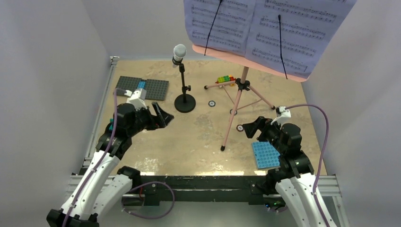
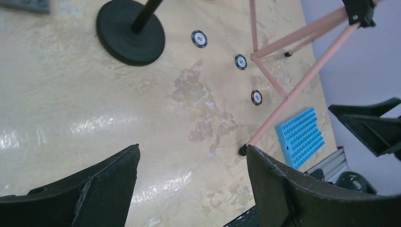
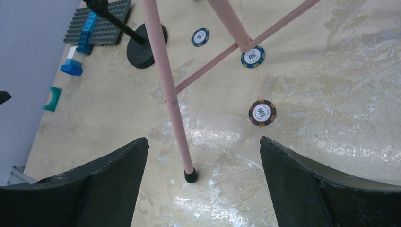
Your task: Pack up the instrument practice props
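The pink tripod music stand [image 1: 236, 108] stands mid-table, its desk [image 1: 222, 53] carrying lavender sheet-music pages [image 1: 265, 28] under two black clips. The grey-white microphone [image 1: 179, 52] sits on top of the thin black mic stand [image 1: 185, 102] left of it. My left gripper [image 1: 163, 116] is open and empty, near the mic stand's round base [image 2: 131, 33]. My right gripper [image 1: 250, 127] is open and empty, just right of the tripod's near leg [image 3: 165, 85], whose black foot [image 3: 190, 176] shows between the fingers. The left gripper [image 2: 193, 149] and right gripper [image 3: 203, 142] hold nothing.
A blue studded plate [image 1: 265, 154] lies by the right arm. A grey plate [image 1: 142, 88] with blue bricks lies at back left. Coloured bricks [image 1: 224, 79] sit behind the tripod. Three poker chips [image 3: 262, 112] [image 3: 252, 56] [image 3: 200, 37] lie among the tripod legs. Walls enclose the table.
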Robot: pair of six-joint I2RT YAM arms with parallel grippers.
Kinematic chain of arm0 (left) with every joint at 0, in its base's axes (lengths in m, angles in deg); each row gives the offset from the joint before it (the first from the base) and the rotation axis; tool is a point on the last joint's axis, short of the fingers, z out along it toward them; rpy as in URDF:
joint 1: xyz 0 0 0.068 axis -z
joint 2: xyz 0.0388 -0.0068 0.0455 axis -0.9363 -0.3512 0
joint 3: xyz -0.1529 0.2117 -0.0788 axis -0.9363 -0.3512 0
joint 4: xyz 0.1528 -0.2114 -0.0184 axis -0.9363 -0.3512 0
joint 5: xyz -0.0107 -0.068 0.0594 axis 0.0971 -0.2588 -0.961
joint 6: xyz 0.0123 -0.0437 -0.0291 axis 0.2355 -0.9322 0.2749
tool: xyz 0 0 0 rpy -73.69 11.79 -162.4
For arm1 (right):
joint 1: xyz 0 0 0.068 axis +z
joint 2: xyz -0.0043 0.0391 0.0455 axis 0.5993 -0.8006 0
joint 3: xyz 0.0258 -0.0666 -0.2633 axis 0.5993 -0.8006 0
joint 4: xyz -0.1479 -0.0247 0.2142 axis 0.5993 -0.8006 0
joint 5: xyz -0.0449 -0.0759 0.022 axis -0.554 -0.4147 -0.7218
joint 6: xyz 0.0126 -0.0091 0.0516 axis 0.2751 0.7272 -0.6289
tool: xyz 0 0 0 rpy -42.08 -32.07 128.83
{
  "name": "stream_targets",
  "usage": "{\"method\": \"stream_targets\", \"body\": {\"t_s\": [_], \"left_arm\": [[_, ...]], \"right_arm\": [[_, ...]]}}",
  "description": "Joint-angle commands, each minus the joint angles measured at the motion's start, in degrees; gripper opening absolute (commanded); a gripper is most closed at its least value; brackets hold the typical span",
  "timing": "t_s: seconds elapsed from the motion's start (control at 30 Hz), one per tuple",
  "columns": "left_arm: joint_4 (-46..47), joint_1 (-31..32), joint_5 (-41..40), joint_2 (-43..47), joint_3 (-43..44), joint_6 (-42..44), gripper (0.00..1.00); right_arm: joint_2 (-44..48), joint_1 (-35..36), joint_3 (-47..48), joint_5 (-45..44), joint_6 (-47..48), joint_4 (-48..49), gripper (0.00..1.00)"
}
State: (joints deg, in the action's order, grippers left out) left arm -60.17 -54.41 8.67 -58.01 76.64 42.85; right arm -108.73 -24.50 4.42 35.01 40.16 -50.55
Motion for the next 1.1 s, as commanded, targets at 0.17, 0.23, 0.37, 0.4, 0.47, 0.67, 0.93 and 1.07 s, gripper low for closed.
{"method": "stream_targets", "body": {"t_s": [0.17,0.23,0.37,0.4,0.47,0.67,0.93,1.07], "left_arm": [[29.4,8.2,-7.4,-2.5,-3.3,14.3,0.7],[39.4,8.2,-7.9,-3.4,-5.4,17.4,0.67],[46.5,8.1,-7.8,-9.8,-3.1,23.8,0.6],[48.6,8.1,-7.2,-11.6,-2.8,25.1,0.58],[55.4,8.1,-5.5,-14.1,-4.1,28.1,0.56],[69.2,7.8,-4.7,-22.4,-5.5,32.2,0.56],[72.7,6.2,-0.3,-31.8,-0.8,31.1,0.54],[74.2,6.2,0.3,-35.1,0.6,30.5,0.53]], "right_arm": [[-0.7,0.1,3.0,3.0,-1.2,2.5,0.91],[0.0,0.1,2.7,2.8,-1.0,2.2,0.91],[0.2,0.1,2.5,3.2,-1.0,2.2,0.91],[0.2,0.1,2.5,3.6,-1.1,2.3,0.91],[0.1,0.1,2.3,4.3,-1.4,2.6,0.91],[1.0,0.1,2.0,6.1,-2.6,2.8,0.91],[2.6,0.1,2.6,7.3,-2.8,1.6,0.91],[2.8,0.1,2.5,7.1,-2.5,1.5,0.91]]}}
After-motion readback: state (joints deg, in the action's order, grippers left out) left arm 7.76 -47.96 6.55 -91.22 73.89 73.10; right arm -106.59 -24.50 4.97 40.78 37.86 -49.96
